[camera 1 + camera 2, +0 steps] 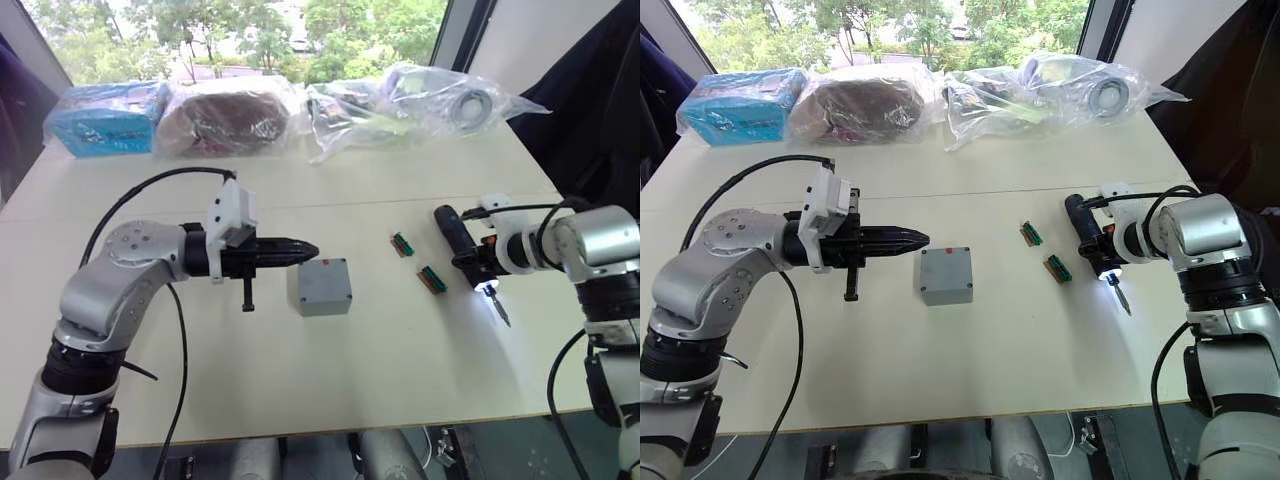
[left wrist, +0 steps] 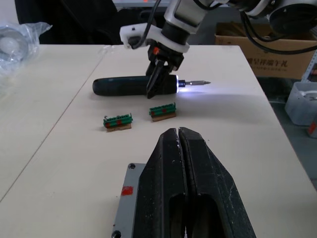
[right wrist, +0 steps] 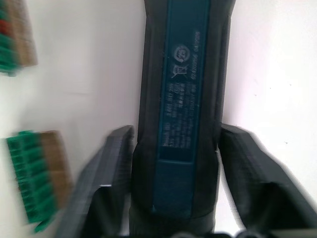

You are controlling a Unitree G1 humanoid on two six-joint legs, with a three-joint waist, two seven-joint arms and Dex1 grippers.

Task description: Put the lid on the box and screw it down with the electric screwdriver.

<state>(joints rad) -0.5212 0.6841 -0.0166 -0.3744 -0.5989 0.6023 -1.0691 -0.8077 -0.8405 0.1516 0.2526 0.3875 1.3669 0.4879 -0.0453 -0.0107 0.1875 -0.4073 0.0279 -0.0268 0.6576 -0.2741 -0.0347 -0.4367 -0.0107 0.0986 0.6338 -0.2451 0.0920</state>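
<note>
A grey box (image 1: pixel 325 307) stands mid-table with the lid (image 1: pixel 945 272) lying flat on top of it, its small red mark (image 2: pixel 127 190) facing up. My left gripper (image 1: pixel 308 250) hovers shut and empty just left of the lid's far edge, pointing right. The dark electric screwdriver (image 1: pixel 453 233) lies to the right with its bit (image 2: pixel 198 83) toward the table's front edge and its tip lit. My right gripper (image 1: pixel 480 265) is opening around the screwdriver near the lit end, one finger (image 3: pixel 106 168) on each side of the barrel.
Two small green-and-red pieces (image 1: pixel 402 243) (image 1: pixel 432 280) lie between the box and the screwdriver. Plastic bags (image 1: pixel 420 100), a brown bundle (image 1: pixel 225 118) and a blue packet (image 1: pixel 105 120) line the table's far edge. A cardboard carton (image 2: pixel 277 49) sits beyond the table's right side.
</note>
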